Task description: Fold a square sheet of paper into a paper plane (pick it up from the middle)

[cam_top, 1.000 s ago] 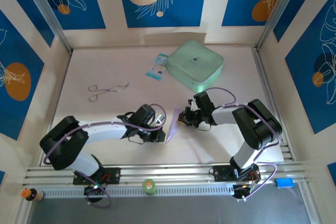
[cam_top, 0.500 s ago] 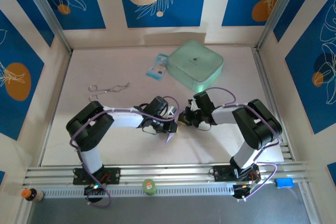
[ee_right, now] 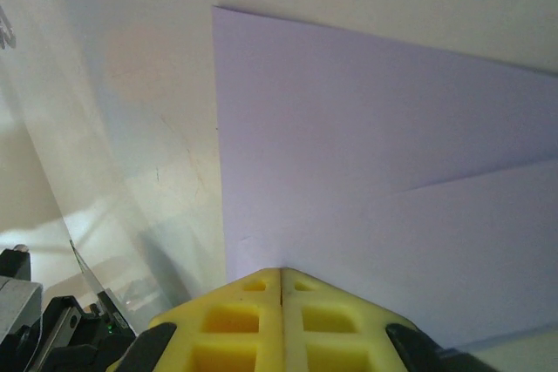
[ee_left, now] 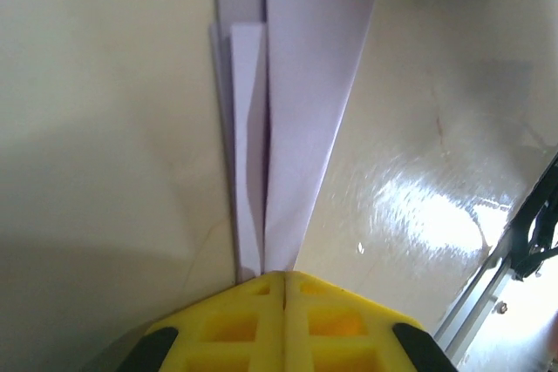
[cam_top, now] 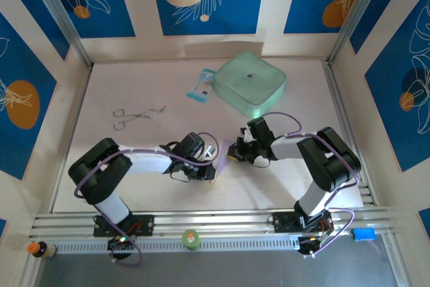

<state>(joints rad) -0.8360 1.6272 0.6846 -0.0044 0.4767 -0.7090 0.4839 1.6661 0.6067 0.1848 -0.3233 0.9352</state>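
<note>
The square sheet of paper, pale lavender and folded into a narrow pointed strip, lies on the table between the two grippers. My left gripper is shut, and its yellow tips rest on the strip's narrow end, whose layered creases run away from the jaws. My right gripper is shut too, its tips pressing down on the wide flat part of the paper. Neither pair of jaws has paper between its fingers.
A mint-green case and a blue-white packet lie at the back of the table. Metal scissors sit at the left. Aluminium rails run along the near edge, with a small green thing on them.
My left gripper slid along the paper toward the right gripper, then came back toward the near left. The right gripper has stayed put on the paper.
</note>
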